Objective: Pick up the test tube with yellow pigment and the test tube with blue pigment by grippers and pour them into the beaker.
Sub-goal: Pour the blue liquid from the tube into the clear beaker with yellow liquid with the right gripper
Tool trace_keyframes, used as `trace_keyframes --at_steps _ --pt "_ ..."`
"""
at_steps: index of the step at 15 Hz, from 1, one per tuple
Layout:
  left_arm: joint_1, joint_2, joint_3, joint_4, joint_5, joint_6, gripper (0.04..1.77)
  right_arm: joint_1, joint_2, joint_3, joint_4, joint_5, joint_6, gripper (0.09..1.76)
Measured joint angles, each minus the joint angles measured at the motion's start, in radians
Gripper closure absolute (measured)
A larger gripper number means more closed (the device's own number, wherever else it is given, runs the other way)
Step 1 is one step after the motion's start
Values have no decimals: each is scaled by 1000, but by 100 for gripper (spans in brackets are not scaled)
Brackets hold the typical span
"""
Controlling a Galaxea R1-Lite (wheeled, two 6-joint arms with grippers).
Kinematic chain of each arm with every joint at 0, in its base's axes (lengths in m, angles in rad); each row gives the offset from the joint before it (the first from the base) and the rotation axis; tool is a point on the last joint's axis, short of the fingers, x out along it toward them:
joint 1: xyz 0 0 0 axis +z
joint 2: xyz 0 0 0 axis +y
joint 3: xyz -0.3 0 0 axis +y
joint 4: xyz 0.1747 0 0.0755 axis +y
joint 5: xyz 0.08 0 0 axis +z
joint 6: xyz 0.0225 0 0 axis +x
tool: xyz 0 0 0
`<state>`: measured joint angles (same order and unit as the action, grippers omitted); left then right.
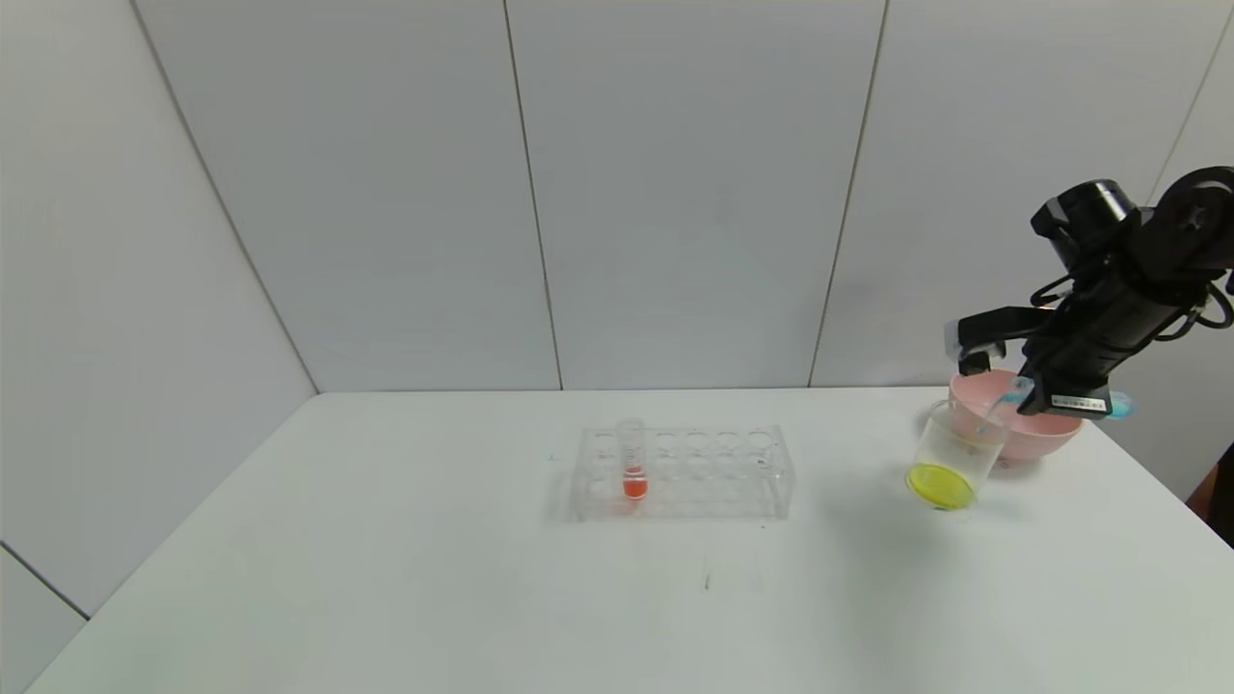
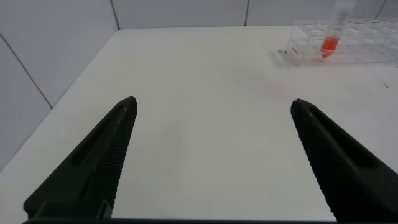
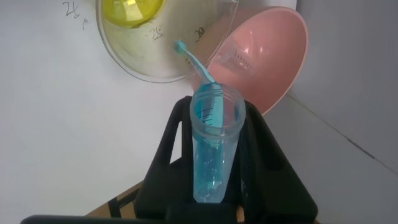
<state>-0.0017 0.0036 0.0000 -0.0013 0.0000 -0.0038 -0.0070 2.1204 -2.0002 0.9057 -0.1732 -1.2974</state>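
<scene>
— What's the room like from where you stand?

— A white table [image 1: 386, 578] set into a corner of pale grey wall panels [image 1: 675, 193]. The tabletop is plain, with a small dark speck near the middle front.

— Starting on the left, what's there?

— The left gripper [image 2: 211, 162] hangs low over the left part of the table, its two black fingers [image 2: 99, 162] spread wide with nothing between them. It shows only in its own wrist camera.

— And in the middle?

— A clear tube rack [image 1: 683, 472], with one tube of orange-red liquid [image 1: 632, 461] standing upright in a hole near its left end.

— And the right?

— The beaker [image 1: 950, 461] stands near the table's right edge, with yellow liquid pooled at its bottom. Just behind it, touching or nearly so, is a pink bowl [image 1: 1046, 436]. The right gripper [image 1: 1046, 395] sits above the bowl, fingers clamped on the test tube with blue pigment [image 3: 213, 146], which is tipped toward the beaker. A thin blue stream [image 3: 193, 61] runs from the tube's mouth over the beaker's rim.

— The yellow tube?

— I can't see it.
</scene>
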Motion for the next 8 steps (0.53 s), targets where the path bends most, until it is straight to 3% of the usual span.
trace_keyframes --at_steps 8 --pt "0 0 0 0 0 0 5 40 -4 0 -5 -93 -12 136"
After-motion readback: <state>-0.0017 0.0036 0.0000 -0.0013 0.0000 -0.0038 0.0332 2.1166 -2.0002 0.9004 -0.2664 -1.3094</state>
